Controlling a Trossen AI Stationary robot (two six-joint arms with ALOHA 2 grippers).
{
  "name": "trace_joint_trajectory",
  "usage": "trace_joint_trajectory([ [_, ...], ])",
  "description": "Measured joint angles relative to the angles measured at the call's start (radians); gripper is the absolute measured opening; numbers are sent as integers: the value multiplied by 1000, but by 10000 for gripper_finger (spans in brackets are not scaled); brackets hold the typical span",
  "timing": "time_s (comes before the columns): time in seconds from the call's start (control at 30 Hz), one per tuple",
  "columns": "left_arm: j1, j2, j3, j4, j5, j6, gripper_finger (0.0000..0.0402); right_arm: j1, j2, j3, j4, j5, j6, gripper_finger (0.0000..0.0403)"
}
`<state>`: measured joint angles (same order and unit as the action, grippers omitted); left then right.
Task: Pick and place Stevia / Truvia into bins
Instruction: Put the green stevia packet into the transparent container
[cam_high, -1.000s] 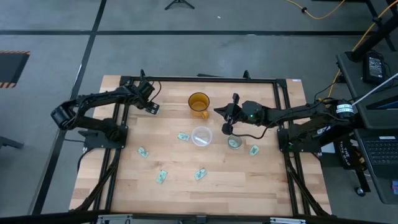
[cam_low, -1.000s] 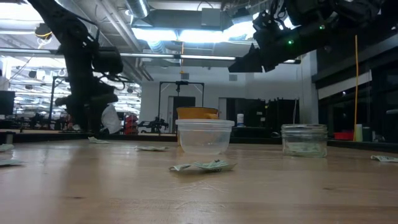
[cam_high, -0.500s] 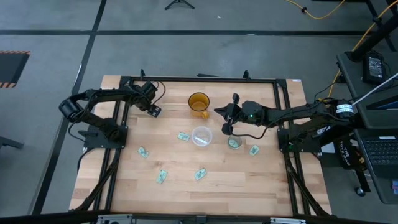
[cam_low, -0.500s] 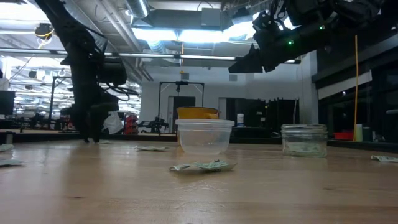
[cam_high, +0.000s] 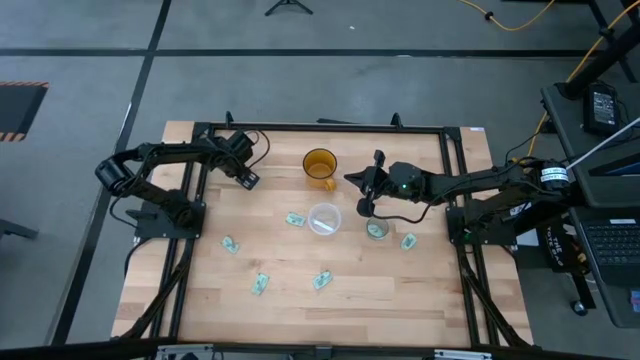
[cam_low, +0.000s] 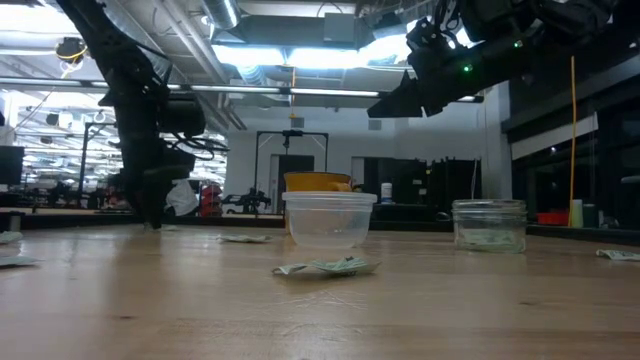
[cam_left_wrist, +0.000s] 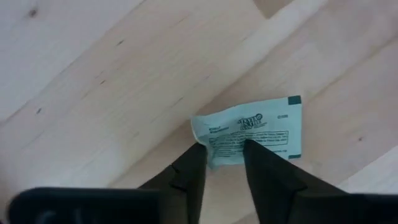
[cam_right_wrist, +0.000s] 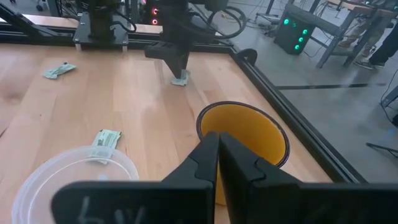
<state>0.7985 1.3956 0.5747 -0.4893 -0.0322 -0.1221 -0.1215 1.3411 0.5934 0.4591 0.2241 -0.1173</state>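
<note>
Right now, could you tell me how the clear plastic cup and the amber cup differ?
The clear plastic cup is see-through and sits mid-table; the amber cup is opaque orange and stands nearer the far edge. The clear cup is wider and lower in the low view; the amber one rises behind it. Both stand upright, mouths open.

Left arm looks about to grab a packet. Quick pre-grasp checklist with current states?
1. Left gripper down at the packet on the table's far left: ok.
2. Packet between the fingers: ok, its near edge sits in the gap, jaws open.
3. Packet flat on the wood, nothing overlapping it: ok.
4. Clear cup upright and unobstructed: ok.
5. Right gripper clear of the left arm's path: ok, it hovers shut near the amber cup.
6. Fingertips touching the wood: cannot tell.
</note>
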Motion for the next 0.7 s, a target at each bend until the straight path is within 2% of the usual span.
trace_joint_trajectory([
  [0.23,-28,0,0,-1,-2,81,11,0,0,0,-2,0,0,19],
  [0.5,-69,-27,-4,-17,1,108,4,0,0,0,-19,0,0,19],
  [0.7,-98,-146,-4,-44,2,110,3,0,0,0,-19,0,0,19],
])
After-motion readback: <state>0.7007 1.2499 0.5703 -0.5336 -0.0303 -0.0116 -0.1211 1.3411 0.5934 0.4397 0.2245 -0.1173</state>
